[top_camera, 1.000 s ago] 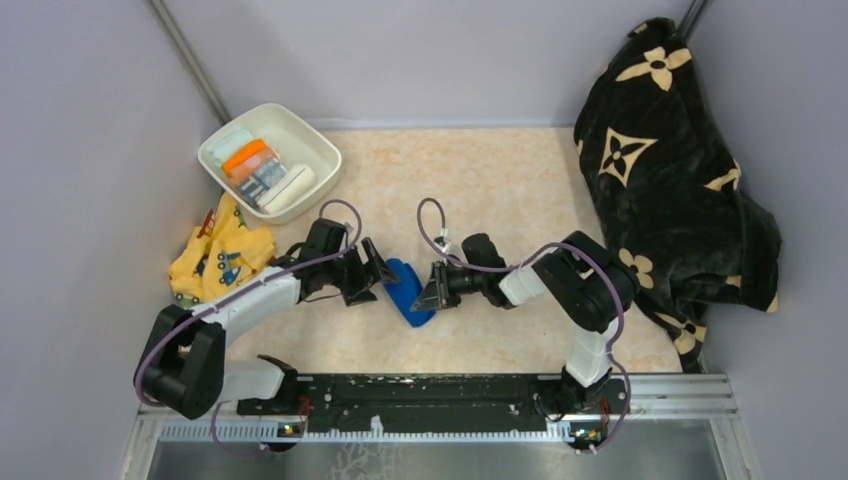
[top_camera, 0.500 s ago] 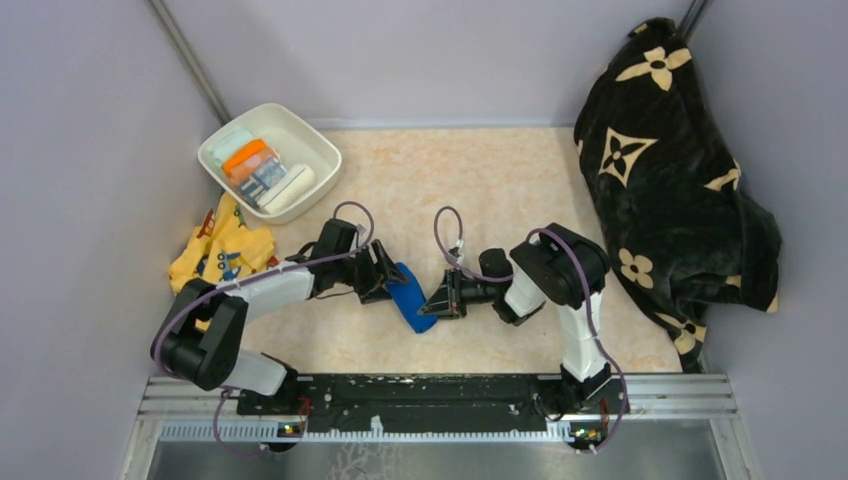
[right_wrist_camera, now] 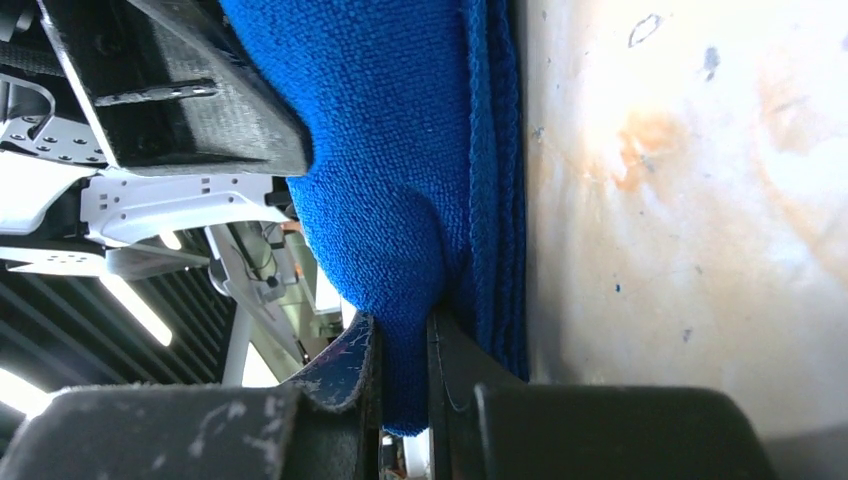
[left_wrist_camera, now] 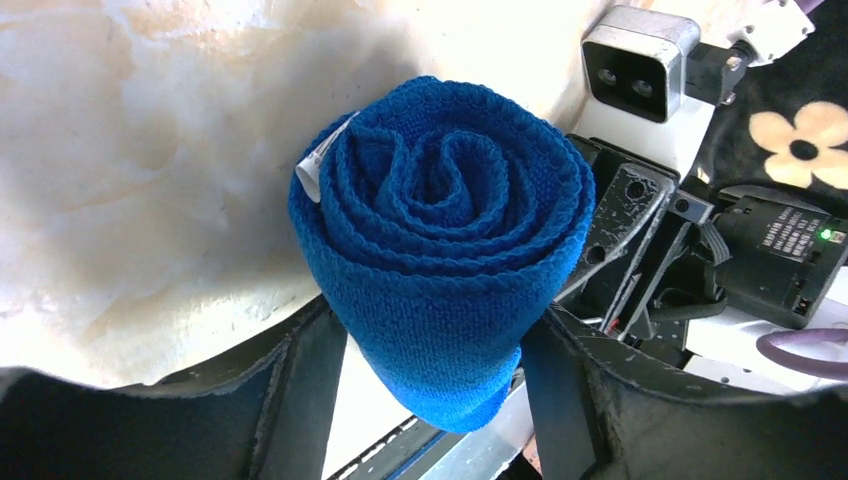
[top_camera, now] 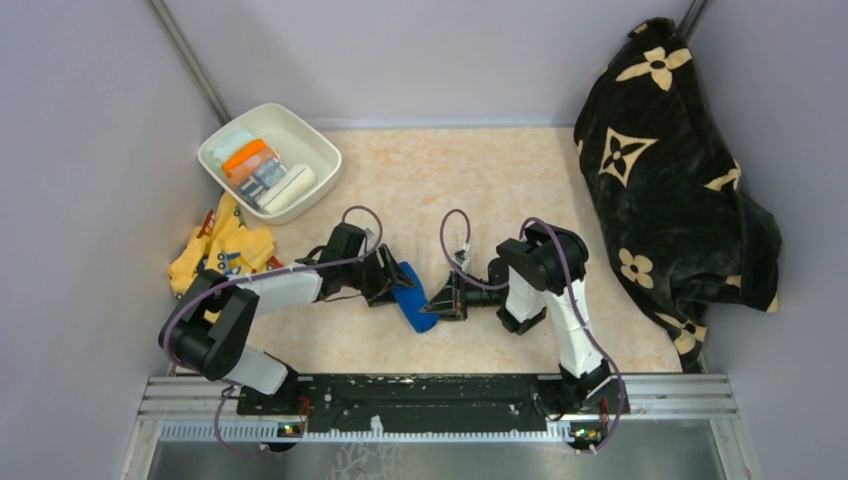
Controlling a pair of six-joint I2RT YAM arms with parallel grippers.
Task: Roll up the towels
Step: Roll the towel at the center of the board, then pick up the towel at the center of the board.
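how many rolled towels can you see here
About 5: the blue towel mid-table; the cream-white, printed, orange and mint towels side by side in the bin. More may hide in the bin.

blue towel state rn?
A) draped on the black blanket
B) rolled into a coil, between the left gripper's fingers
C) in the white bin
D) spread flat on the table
B: the left wrist view shows the blue towel wound in a spiral, with the fingers of the left gripper against both its sides.
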